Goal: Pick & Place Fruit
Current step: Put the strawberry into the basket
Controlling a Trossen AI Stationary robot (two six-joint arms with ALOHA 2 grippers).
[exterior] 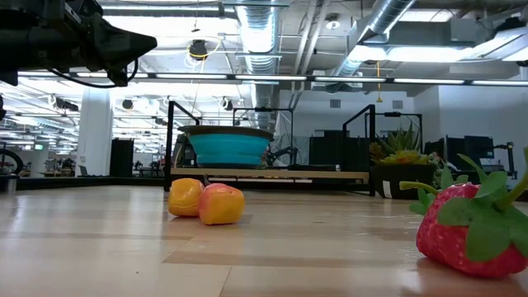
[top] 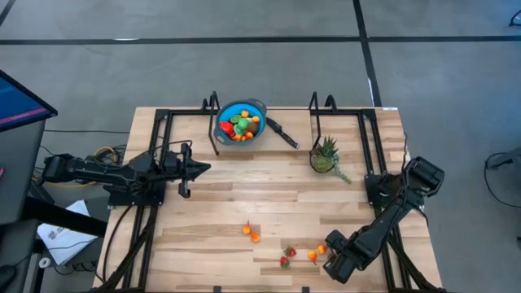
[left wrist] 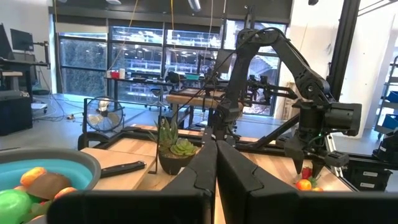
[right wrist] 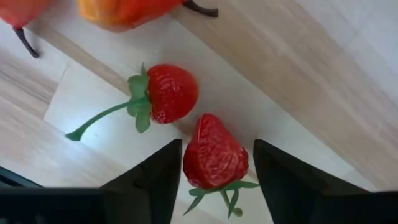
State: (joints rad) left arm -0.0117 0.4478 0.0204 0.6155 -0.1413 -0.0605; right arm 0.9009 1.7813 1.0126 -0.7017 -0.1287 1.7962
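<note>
My right gripper [right wrist: 217, 146] points down at the table's near right [top: 327, 251]. It is open, with one dark finger on each side of a red strawberry [right wrist: 214, 152] that lies on the wood. A thin strip of wood shows between the berry and one finger. A second strawberry [right wrist: 171, 93] with a long green stem lies just beyond it, and orange pieces [right wrist: 124, 9] lie past that. Two more orange pieces [top: 251, 233] rest near the table's middle front. My left gripper [left wrist: 216, 146] is shut and holds nothing, hovering at the table's left [top: 194, 169].
A round blue bowl [top: 241, 120] stands at the far middle, with several fruits in it. A spiky green plant [top: 326, 155] in a pot stands at the far right. Black frame rails [top: 370, 146] run along both sides. Two strawberries [top: 287, 258] lie left of my right gripper.
</note>
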